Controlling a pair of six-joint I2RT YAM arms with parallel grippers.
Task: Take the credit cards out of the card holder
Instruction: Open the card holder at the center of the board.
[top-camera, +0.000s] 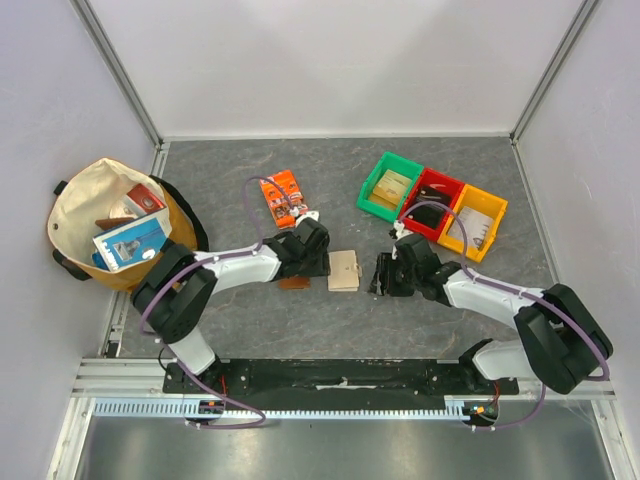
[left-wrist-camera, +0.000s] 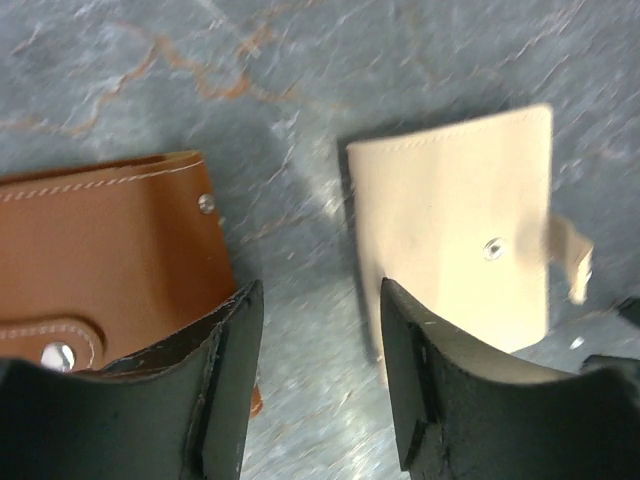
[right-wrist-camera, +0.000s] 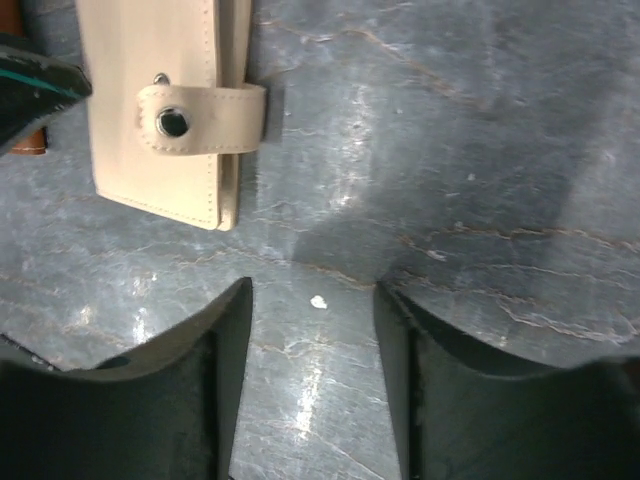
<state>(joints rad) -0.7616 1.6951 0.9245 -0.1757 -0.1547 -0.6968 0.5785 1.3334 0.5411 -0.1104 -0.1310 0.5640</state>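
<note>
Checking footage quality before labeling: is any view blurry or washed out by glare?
Left wrist: soft, the card holder and its snap tab smeared. Right wrist: sharp, with pale glare streaks on the table. Top external: evenly lit, crisp, soft shadows only.

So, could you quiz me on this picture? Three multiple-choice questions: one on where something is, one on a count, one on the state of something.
1. Where is the cream card holder? A in a bin; B in the cloth bag; C on the table beside a brown wallet.
2. How many coloured bins stand at the back right? A three; B two; C five.
3. The right arm's fingers are: A shut on a card; B open and empty; C gripping the holder.
Answers: 1 C, it lies flat on the grey top; 2 A, green, red and yellow; 3 B, only bare table shows between them.
</note>
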